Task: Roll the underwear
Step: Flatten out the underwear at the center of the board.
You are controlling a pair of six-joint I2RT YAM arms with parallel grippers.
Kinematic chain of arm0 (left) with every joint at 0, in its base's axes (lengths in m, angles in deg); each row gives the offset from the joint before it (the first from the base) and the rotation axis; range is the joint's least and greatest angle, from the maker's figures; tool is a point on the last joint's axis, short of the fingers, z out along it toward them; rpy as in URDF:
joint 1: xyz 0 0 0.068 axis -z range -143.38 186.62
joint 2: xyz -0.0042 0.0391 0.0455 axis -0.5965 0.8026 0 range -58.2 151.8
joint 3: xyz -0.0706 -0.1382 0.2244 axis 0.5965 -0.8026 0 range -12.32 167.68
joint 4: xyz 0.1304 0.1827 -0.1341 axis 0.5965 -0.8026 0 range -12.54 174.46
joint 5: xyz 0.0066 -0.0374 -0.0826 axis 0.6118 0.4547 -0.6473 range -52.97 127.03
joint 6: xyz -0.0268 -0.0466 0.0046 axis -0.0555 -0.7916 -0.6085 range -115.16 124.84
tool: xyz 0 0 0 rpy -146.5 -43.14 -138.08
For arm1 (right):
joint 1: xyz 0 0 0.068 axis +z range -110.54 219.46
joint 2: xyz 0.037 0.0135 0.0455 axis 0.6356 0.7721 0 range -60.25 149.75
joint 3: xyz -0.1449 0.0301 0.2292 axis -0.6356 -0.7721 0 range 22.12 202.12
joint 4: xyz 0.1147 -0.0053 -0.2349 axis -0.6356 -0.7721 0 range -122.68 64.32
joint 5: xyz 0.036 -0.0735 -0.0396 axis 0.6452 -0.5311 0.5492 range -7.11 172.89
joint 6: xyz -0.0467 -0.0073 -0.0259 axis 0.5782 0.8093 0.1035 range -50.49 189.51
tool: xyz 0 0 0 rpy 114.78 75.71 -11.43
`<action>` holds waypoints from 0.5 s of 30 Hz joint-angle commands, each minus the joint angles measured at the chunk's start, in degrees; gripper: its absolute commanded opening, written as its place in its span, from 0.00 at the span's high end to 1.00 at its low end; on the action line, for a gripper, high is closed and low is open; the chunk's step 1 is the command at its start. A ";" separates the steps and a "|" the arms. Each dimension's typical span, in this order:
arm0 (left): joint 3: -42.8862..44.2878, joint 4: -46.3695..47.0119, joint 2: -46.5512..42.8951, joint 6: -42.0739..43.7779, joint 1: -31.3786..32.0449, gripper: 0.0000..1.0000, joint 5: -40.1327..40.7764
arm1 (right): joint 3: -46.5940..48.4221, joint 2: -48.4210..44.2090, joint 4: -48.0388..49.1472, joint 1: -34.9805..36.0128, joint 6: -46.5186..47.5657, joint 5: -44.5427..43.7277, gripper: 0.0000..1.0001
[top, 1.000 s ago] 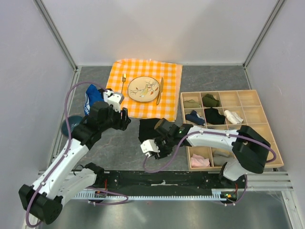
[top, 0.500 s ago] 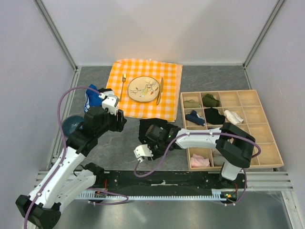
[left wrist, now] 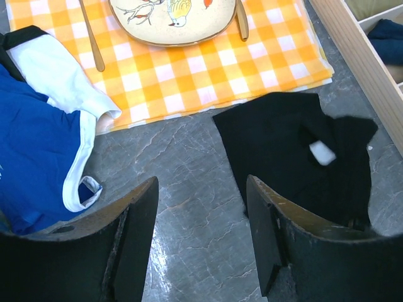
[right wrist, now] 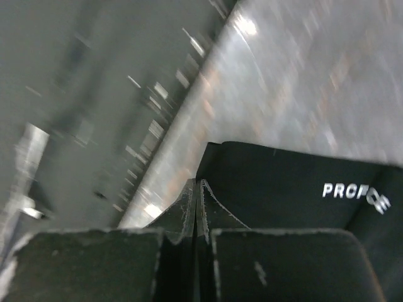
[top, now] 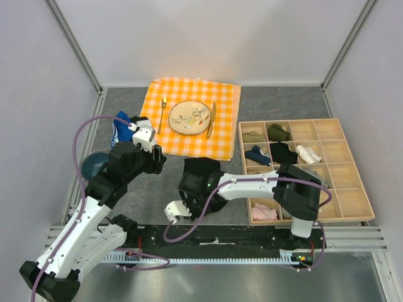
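The underwear is a black brief lying flat on the grey table, just in front of the checked cloth. White lettering runs along its band, and a small white tag shows. My right gripper is shut, and its tips meet at the near corner of the underwear. In the top view the right gripper sits low under its wrist at the garment's near left edge. My left gripper hangs open over bare table left of the underwear, holding nothing. From above, the left gripper is apart from the fabric.
An orange checked cloth carries a plate, fork and knife. A blue garment with white trim lies at the left, near a dark bowl. A wooden compartment tray with rolled garments stands at the right.
The right gripper went from open to shut while its wrist swung left and toward the near edge of the table. The left arm drew back slightly, still open.
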 commanded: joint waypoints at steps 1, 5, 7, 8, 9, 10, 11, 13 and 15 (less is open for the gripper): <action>0.04 1.37 -0.58 1.98 0.13 0.35 1.09 | 9.79 2.40 -6.79 6.80 -3.18 10.55 1.00; -0.13 1.37 -0.58 1.98 0.13 0.35 1.45 | 14.38 6.61 -8.89 7.42 -4.94 10.92 0.91; -0.31 1.55 -0.50 1.98 0.13 0.35 1.18 | 14.74 7.32 -10.73 6.37 -3.72 12.65 0.76; -0.31 1.55 -0.41 1.98 0.13 0.35 1.01 | 14.83 6.98 -12.92 4.54 -2.58 14.50 0.72; -0.39 1.64 -0.41 1.98 0.13 0.35 0.75 | 14.92 6.37 -14.16 3.39 -1.96 16.43 0.66; -0.39 1.72 -0.41 1.98 0.13 0.34 0.66 | 15.09 5.66 -15.04 1.99 -1.52 19.93 0.62; -0.48 1.72 -0.32 1.98 0.13 0.34 0.65 | 15.01 3.39 -16.10 -1.25 -1.34 21.01 0.61; -0.57 1.99 -0.14 1.89 0.13 0.34 -0.05 | 14.48 1.18 -16.11 -4.86 -1.07 22.94 0.56; -0.83 2.08 0.20 1.81 0.13 0.33 -0.75 | 13.78 -1.11 -14.97 -11.01 -3.60 22.61 0.55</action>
